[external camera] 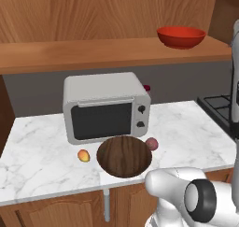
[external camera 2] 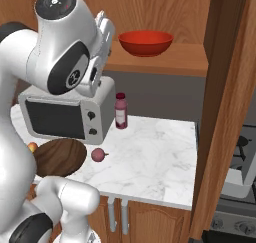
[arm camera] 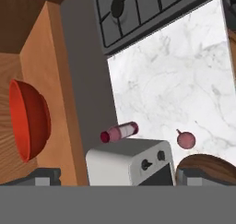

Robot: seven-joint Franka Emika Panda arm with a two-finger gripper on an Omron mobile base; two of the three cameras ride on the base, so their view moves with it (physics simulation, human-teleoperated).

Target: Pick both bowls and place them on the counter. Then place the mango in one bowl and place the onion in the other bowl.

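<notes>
The wooden bowl [external camera: 124, 156] sits upright on the marble counter [external camera: 196, 137] in front of the microwave [external camera: 105, 107], at the front edge, so one bowl appears already delivered. The red bowl [external camera: 181, 36] rests upright, mouth up, on the wooden shelf [external camera: 93, 53] above, probably the next pick. In the hand view the gripper [arm camera: 113, 177] is rolled sideways, fingertips [arm camera: 44, 176] spread wide and holding nothing, facing toward the shelf edge. The mango [external camera: 83, 155] lies just left of the wooden bowl, long axis roughly along the counter front. The onion [external camera: 151, 143] lies just right of it; its stem direction is unclear. A small bottle [external camera 2: 121, 111] stands beside the microwave.
</notes>
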